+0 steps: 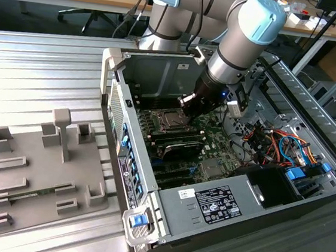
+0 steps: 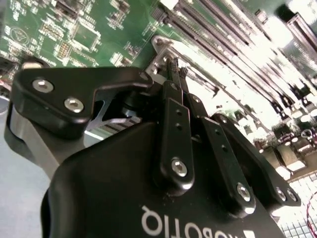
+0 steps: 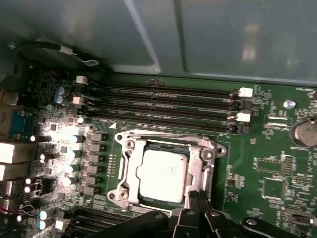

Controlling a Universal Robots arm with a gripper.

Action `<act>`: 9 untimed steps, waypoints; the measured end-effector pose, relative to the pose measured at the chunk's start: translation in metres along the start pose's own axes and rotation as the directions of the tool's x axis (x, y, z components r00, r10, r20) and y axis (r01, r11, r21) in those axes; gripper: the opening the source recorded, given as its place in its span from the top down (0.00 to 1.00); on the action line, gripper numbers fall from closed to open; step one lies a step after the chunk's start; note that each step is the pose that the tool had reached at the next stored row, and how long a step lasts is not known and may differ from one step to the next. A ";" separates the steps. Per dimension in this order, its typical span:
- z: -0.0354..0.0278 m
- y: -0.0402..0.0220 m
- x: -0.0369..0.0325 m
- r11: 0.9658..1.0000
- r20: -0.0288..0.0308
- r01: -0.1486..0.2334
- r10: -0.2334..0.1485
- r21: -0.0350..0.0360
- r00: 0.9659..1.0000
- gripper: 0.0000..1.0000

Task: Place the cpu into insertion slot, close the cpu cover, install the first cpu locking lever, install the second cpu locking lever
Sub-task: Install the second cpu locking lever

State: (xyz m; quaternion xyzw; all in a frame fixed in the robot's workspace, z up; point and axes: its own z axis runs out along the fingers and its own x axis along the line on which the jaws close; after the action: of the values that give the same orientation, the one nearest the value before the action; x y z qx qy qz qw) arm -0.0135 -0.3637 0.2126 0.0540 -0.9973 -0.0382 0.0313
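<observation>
**Jaws pinched together at the edge of the closed CPU socket**

We saw the black gripper (image 3: 198,197) reach down inside the open grey computer case (image 1: 202,202), its two thin fingers (image 2: 174,79) drawn close together with barely a gap, tips at the rim of the thin square silvery metal cpu cover (image 3: 205,163); whether they gripped a lever wire there, we could not tell. The small flat silvery-grey cpu (image 3: 161,173) lay seated in the square metal-rimmed insertion slot (image 3: 130,171) on the green circuit board (image 3: 267,163), and the cover lay flat around it, framing its face. Long black memory slots (image 3: 168,101) ran just beside the socket. In the exterior view, a grey moulded parts tray (image 1: 31,172) sat on the ribbed metal counter (image 1: 41,70), to that view's left of the case.
</observation>
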 end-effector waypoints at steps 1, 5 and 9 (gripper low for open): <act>-0.0021 -0.0001 -0.0005 1.000 0.000 0.000 0.000 0.000 1.000 0.89; -0.0127 -0.0002 0.0001 1.000 0.000 0.000 0.000 0.000 1.000 0.89; -0.0173 -0.0014 0.0005 1.000 0.000 0.000 0.000 -0.001 1.000 0.89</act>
State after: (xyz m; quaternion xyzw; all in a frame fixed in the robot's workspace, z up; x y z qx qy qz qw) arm -0.0127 -0.3664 0.2298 0.0541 -0.9973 -0.0386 0.0312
